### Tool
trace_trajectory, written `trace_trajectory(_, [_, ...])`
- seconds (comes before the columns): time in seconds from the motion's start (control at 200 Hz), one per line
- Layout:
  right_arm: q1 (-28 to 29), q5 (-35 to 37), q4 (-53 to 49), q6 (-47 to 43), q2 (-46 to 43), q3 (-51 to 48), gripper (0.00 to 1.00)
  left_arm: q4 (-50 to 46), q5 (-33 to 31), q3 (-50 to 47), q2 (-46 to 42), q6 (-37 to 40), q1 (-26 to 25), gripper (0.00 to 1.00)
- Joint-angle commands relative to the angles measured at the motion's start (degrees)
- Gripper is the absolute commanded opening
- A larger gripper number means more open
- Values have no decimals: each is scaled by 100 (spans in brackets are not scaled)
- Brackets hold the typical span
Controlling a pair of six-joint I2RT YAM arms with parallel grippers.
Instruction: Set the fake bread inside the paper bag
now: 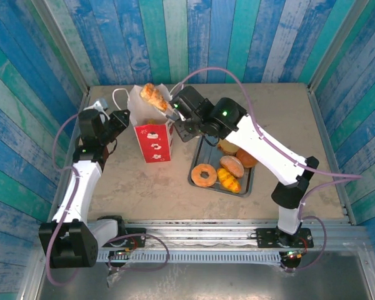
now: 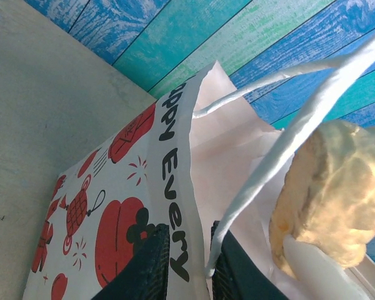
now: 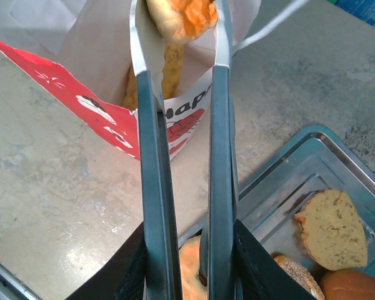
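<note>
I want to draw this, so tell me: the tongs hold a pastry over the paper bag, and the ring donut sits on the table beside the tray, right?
No. The ring donut lies inside the tray, not on the table beside it, as the top view shows. The tongs do hold a pastry over the paper bag.

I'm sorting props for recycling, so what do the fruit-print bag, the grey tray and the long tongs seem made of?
The white red-printed gift bag: matte paper, by its creased, thin walls. The grey rectangular tray: likely brushed metal, given its dull sheen and pressed rim. The long grey tongs: probably metal, thin flat strips; coating unclear.
</note>
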Motion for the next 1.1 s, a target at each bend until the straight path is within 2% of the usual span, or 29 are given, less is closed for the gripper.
trace_trajectory(0.0, [32, 105, -139, -47, 103, 261, 33, 23, -72, -97, -198, 75, 20, 21])
trace_trajectory(0.326, [31, 137, -309, -91, 258, 536, 41, 13, -89, -123, -229, 90, 19, 19])
trace_trajectory(0.661, [35, 140, -279, -126, 233, 733, 43, 32, -53, -121, -230, 82, 19, 19])
trace_trajectory(0.861, [28, -84, -46, -178, 84, 768, 42, 32, 67, -71, -255, 68, 20, 25])
trace_trajectory(1.097, [35, -320, 259, -179, -225, 751, 42, -138, 183, 117, -402, 126, 16, 43])
